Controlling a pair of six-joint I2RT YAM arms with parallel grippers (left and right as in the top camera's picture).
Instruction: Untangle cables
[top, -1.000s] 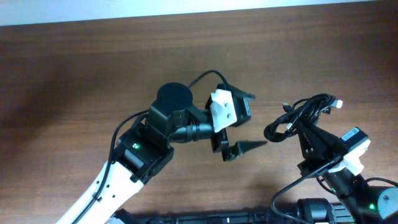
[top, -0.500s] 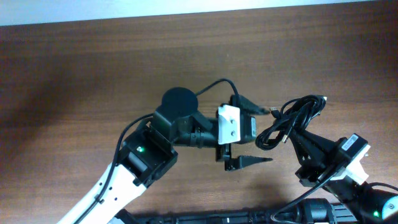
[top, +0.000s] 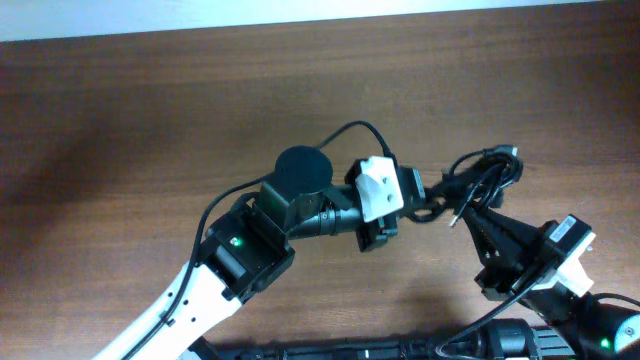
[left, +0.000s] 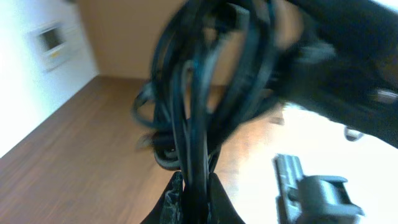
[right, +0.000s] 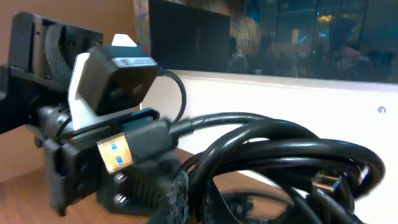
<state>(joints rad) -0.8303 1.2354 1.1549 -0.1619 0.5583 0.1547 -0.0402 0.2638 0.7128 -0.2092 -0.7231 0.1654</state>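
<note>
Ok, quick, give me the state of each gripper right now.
Left gripper: closed on the cables.
Right gripper: closed on the same bundle of cables.

The left arm (top: 215, 275) is extended toward the right tool (top: 470, 212), and the left tool (top: 425, 200) is clamped on the cables (top: 490, 172). Just beside it, the right tool is closed on the same cables.

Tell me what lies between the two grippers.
The cables: the black bundle bridges the left gripper and right gripper, each pinching it. Overhead shows the span, wrist views the pinches.
</note>
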